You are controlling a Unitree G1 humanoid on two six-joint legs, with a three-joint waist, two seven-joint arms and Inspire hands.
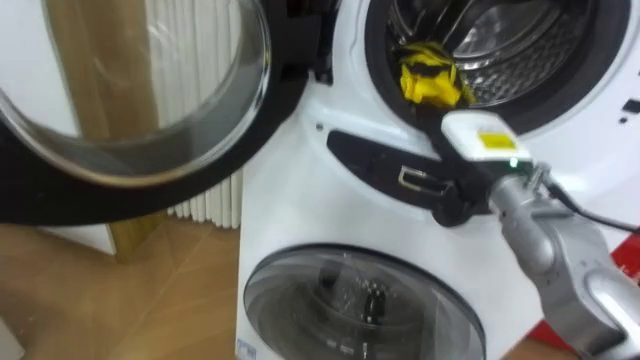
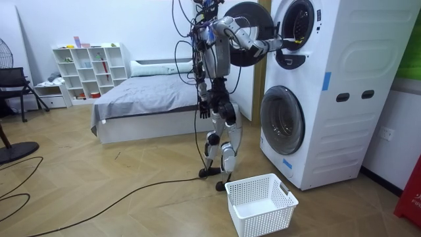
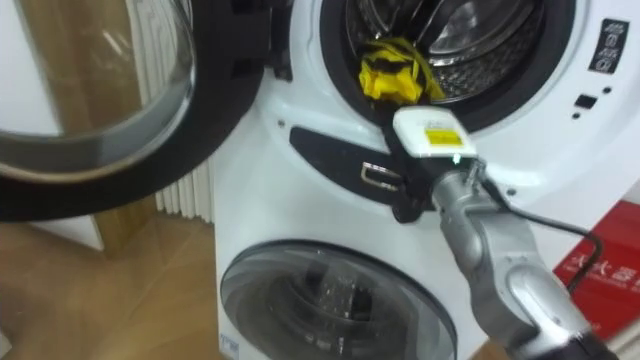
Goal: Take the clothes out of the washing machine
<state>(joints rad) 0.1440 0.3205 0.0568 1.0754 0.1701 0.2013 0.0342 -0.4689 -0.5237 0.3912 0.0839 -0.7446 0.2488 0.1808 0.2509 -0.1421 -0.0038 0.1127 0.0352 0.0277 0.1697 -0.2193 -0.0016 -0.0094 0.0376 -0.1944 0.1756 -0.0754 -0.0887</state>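
A yellow cloth lies bunched on the lower lip of the upper washing machine's open drum. My right hand reaches up to that lip from the lower right, just below and right of the cloth. Its white back faces me and hides the fingers. The round glass door is swung wide open to the left. In the room view I stand upright, facing the stacked machines, with my right arm stretched into the upper opening. My left hand hangs by my hip.
The lower machine's glass door is closed. A white laundry basket sits on the wooden floor by my feet. A bed and a white shelf stand behind me. A red object is at the right.
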